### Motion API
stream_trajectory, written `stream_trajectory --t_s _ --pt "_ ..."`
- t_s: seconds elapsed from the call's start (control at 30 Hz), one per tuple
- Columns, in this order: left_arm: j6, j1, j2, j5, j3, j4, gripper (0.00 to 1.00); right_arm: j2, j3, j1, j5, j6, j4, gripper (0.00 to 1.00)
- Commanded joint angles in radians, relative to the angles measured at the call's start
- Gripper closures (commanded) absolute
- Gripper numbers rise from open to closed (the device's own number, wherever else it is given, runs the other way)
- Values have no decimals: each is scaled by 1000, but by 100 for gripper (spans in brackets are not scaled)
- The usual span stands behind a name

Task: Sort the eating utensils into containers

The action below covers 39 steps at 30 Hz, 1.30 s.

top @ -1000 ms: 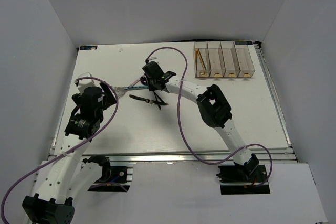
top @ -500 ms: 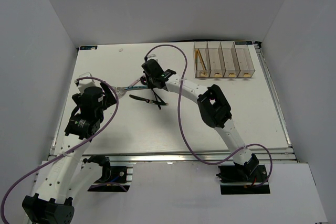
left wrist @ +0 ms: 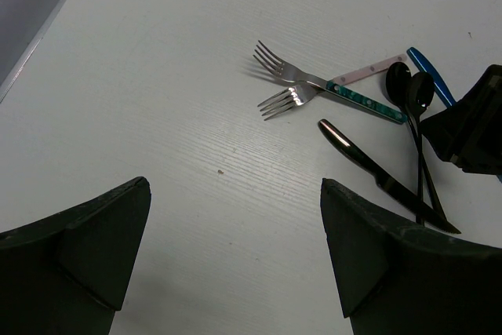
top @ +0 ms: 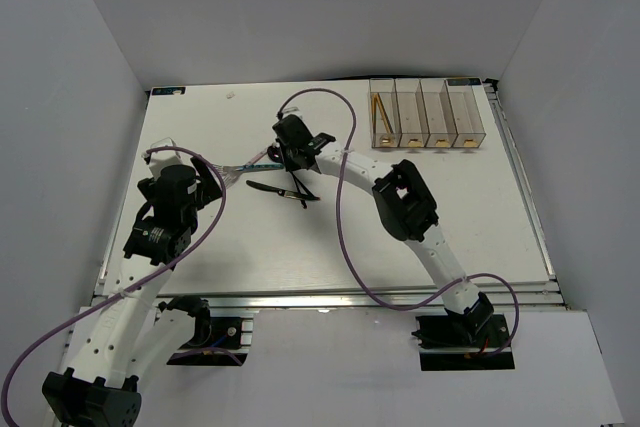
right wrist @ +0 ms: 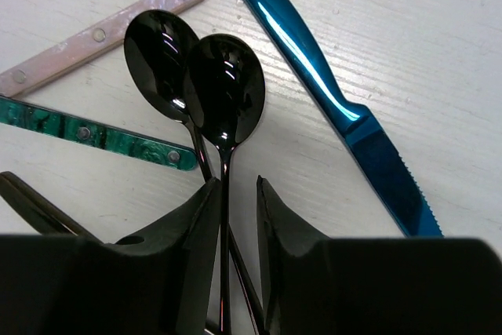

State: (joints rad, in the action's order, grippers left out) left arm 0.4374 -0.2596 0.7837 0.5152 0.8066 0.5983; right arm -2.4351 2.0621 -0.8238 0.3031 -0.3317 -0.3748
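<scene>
The utensils lie in a loose cluster on the table point(top: 300, 237). Two black spoons point(right wrist: 226, 88) lie side by side, with a blue knife point(right wrist: 314, 68), a pink-handled fork point(left wrist: 286, 76), a green-handled fork point(left wrist: 286, 101) and a dark knife point(left wrist: 376, 178). My right gripper point(right wrist: 238, 186) is low over the spoons, its fingers narrowly apart astride one spoon's handle, with a gap on the right side. My left gripper point(left wrist: 235, 256) is open and empty, left of the cluster. The four clear containers point(top: 428, 117) stand at the back right; the leftmost holds orange chopsticks point(top: 379, 112).
White walls enclose the table on three sides. The purple cable point(top: 345, 197) of the right arm loops over the table's middle. The right arm point(top: 405, 202) stretches diagonally across the middle from the near right.
The right gripper has shifted very slightly over the spoons. The left arm and the utensils have not moved.
</scene>
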Motion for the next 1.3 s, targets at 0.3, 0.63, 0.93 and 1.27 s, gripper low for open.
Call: stream_trajectory --t_s 0.3,0.63,0.93,1.27 --pt "-5 -9 2 -4 -3 -9 2 -48 49 23 -19 2 -23 70" --pt "-5 -7 0 -6 -3 -6 2 -44 23 31 -30 10 -53 89" --pt "-3 -9 0 -6 -3 -5 2 83 -62 37 -99 -9 -21 100" --pt "-2 -13 -4 6 -1 0 2 343 -191 147 -205 -35 114 100"
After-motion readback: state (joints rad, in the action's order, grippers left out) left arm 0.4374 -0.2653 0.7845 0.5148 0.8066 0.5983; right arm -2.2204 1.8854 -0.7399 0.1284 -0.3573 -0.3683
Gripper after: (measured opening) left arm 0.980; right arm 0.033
